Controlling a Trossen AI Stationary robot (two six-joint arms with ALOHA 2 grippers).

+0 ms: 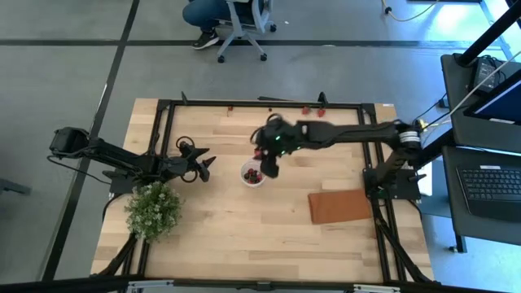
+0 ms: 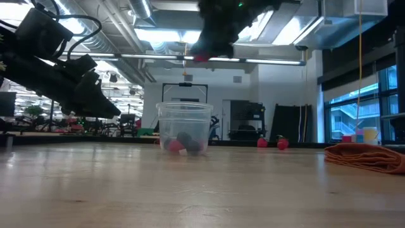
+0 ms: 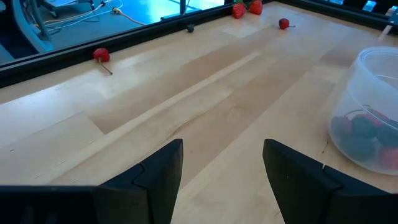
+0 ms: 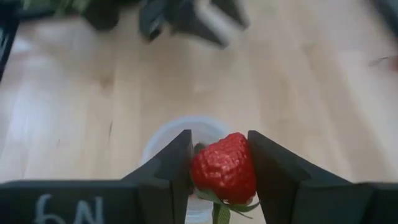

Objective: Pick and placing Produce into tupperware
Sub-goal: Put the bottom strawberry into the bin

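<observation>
With several pieces already lying in the tupperware (image 1: pixel 253 175) at frame centre, the right gripper (image 4: pixel 219 171) is hovering above it, clamped on a strawberry (image 4: pixel 224 167), while the left gripper (image 3: pixel 222 168) is waiting at left, jaws apart, and more produce (image 1: pixel 313 110) is sitting along the table's top edge.

Right gripper (image 4: pixel 219 177), clamped on a strawberry (image 4: pixel 224 167), hangs above the tupperware (image 1: pixel 253 175); open air between them, cup mouth unobstructed; left gripper (image 1: pixel 203 165) stands beside the cup, fingers spread, bare table (image 3: pixel 205 93) ahead of it; bush (image 1: pixel 153 209) behind; mat (image 1: pixel 340 206) well apart.

Translucent plastic tupperware (image 2: pixel 184 126), wooden table (image 1: pixel 244 228)
</observation>
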